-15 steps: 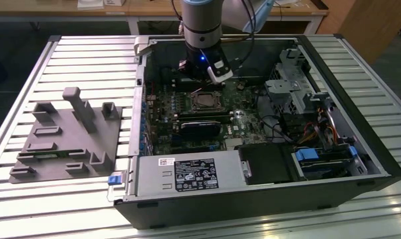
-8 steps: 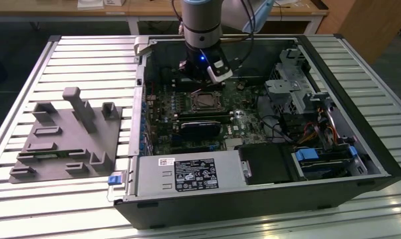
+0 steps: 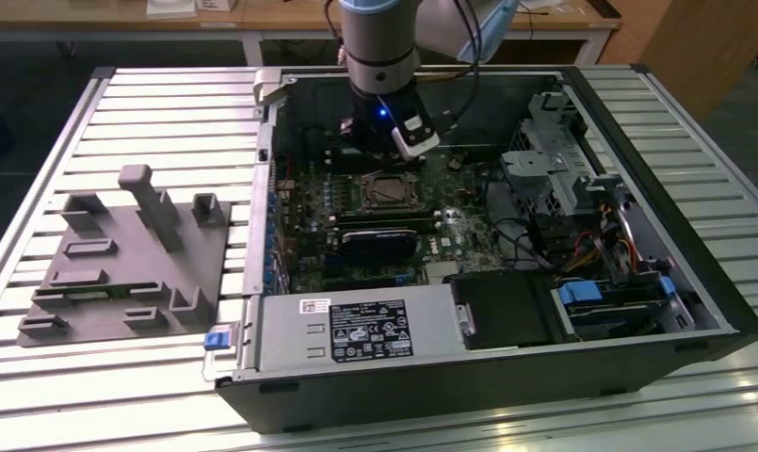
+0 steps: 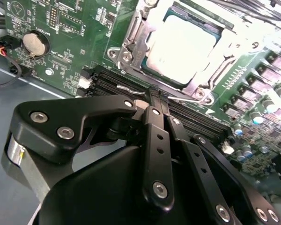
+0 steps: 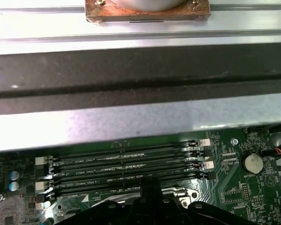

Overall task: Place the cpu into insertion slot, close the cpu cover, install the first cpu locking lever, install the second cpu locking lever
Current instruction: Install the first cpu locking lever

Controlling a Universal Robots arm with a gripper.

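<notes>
The arm hangs inside the open case, its gripper low over the board, near the slot. In the second wrist view the cpu lies seated in that slot, pale face up, with the cover folded flat around it; so the first two steps look done to me.

The gripper is closed, finger against finger, with nothing held that I can make out; its fingertips sit at a thin wire lever running along the socket's edge beside the memory slots. Whether they touch it or sit just above it, I cannot quite tell from here.

I'd judge a locking lever is the step in hand; whether the first or the second, I can't say. That move calls for a steady push down on the wire, then a small sideways nudge to tuck it beneath its catch, without sliding off onto the memory slots or the small parts of the board.
</notes>
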